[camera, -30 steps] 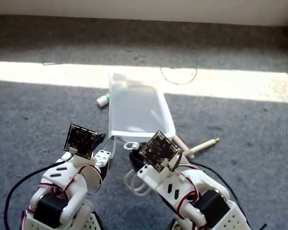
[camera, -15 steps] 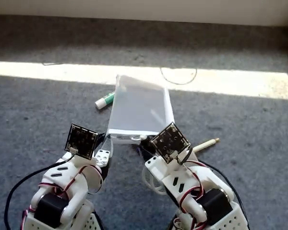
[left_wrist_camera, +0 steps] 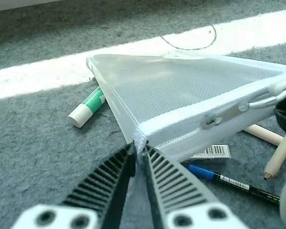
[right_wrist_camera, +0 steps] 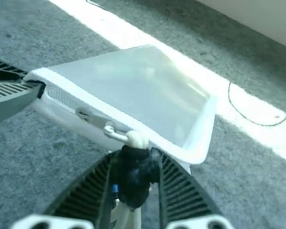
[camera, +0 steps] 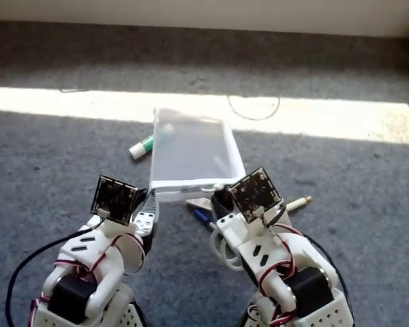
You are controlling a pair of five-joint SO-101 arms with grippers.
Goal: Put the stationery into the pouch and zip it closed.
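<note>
— Pouch (left_wrist_camera: 181, 90) on carpet (camera: 54, 163), glue stick (left_wrist_camera: 86, 107) and pen (left_wrist_camera: 238, 183) lying outside it. Zip first?
— Yes. Draw pull tab (right_wrist_camera: 133, 179) straight along the teeth, low and slow.
— Grippers?
— Left gripper (left_wrist_camera: 139, 149) low, pinching the pouch corner; right gripper (right_wrist_camera: 134, 162) along the same edge, clamped on the tab.

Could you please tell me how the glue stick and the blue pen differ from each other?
The glue stick is short and thick, green with a white cap; the blue pen is slim and longer, dark-barrelled with a blue cap. The glue stick lies beside a long side of the pouch; the blue pen lies by its zip end. Both lie flat on the carpet, outside the pouch.
</note>
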